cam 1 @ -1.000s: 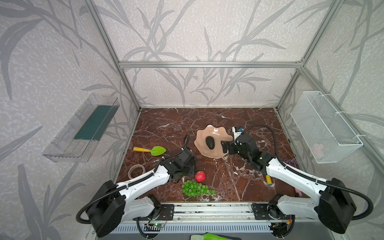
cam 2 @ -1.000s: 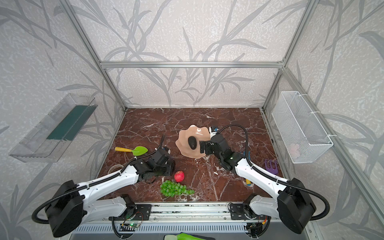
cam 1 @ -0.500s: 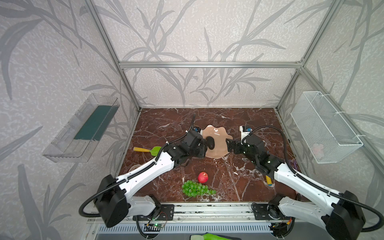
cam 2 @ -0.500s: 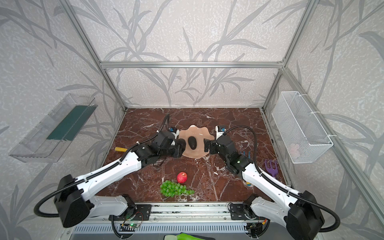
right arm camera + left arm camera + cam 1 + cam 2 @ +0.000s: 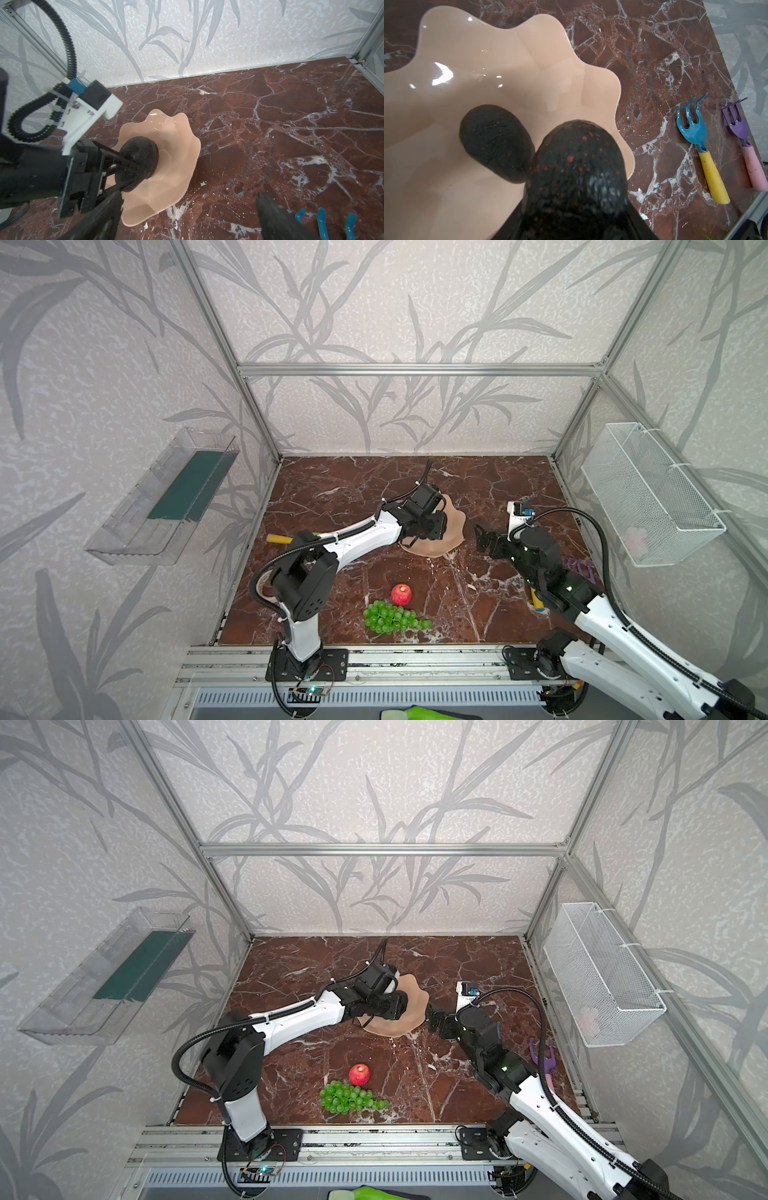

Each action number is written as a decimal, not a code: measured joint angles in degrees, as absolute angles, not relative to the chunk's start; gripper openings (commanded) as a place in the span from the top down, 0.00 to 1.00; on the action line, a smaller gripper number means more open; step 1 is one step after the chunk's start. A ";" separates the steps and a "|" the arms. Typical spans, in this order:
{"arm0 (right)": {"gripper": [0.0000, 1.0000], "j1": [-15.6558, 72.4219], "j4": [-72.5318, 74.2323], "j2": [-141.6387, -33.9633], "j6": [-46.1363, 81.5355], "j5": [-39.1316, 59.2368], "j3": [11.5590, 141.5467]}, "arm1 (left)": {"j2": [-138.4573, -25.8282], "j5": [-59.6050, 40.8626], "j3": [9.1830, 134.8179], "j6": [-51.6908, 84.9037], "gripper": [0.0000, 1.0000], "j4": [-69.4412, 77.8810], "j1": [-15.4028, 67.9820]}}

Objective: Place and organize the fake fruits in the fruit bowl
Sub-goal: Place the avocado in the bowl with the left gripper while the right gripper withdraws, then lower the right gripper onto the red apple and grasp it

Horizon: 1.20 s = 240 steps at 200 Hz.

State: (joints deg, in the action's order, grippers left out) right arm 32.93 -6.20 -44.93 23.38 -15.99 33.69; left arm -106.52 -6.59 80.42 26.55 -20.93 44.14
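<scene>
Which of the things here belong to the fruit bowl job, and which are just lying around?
Part of the job:
- fruit bowl
- avocado lying in it
- second avocado, in the left gripper
- red apple
- green grapes

Lying about:
- blue rake
- purple rake
- yellow tool handle
- wire basket
- clear tray

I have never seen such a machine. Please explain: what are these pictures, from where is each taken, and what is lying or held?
Two robot arms stand at a marble table, each ending in a claw. The two wide pictures come from two cameras above; the two close ones from cameras on the wrists. The left claw is shut on a dark avocado over the pink bowl, where another avocado lies. The right claw is open and empty beside the bowl. A red apple and green grapes lie on the table near the front.
</scene>
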 measured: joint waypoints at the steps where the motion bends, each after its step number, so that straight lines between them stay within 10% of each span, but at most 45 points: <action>1: 0.01 32.91 -6.24 -44.88 23.38 -15.99 33.65 | -106.65 -6.59 80.53 26.55 0.47 -20.95 44.14; 125: 0.01 31.86 -8.86 -42.41 23.94 -14.94 32.91 | -119.50 -3.07 90.02 26.59 0.35 -24.71 44.18; 240: 0.05 33.69 -12.08 -50.74 22.63 -9.08 37.82 | -107.42 -1.04 83.83 27.62 0.21 -23.00 41.78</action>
